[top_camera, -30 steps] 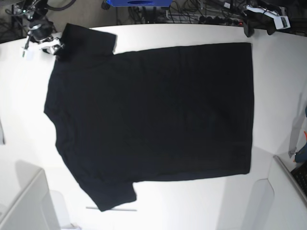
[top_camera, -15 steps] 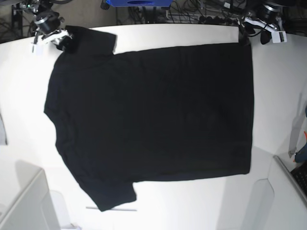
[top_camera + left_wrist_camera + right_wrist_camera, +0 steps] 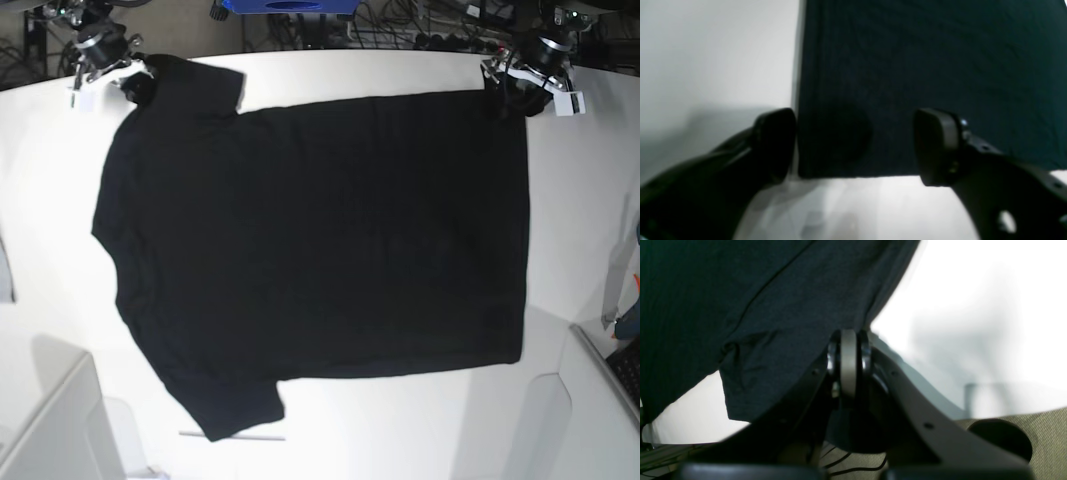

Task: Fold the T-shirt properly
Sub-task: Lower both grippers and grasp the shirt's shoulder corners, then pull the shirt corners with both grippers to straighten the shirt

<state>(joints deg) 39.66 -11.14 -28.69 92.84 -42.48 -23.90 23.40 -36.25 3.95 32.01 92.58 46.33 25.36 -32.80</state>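
The black T-shirt (image 3: 320, 240) lies spread flat on the white table (image 3: 50, 200), plain side up, collar to the left and hem to the right. My right gripper (image 3: 130, 82) is at the far sleeve; in the right wrist view it (image 3: 848, 350) is shut on the sleeve edge of the T-shirt (image 3: 773, 306), which is pulled up into a fold. My left gripper (image 3: 512, 88) is at the far hem corner. In the left wrist view it (image 3: 855, 146) is open, with its fingers (image 3: 773, 143) straddling the corner of the T-shirt (image 3: 923, 60).
A grey box (image 3: 50, 420) stands at the near left and another grey piece (image 3: 600, 400) at the near right. A thin white stick (image 3: 232, 436) lies by the near sleeve. Cables (image 3: 400, 30) run behind the table's far edge.
My right gripper has moved back and slightly right, and has shut on the sleeve. My left gripper has come from beyond the far edge onto the hem corner.
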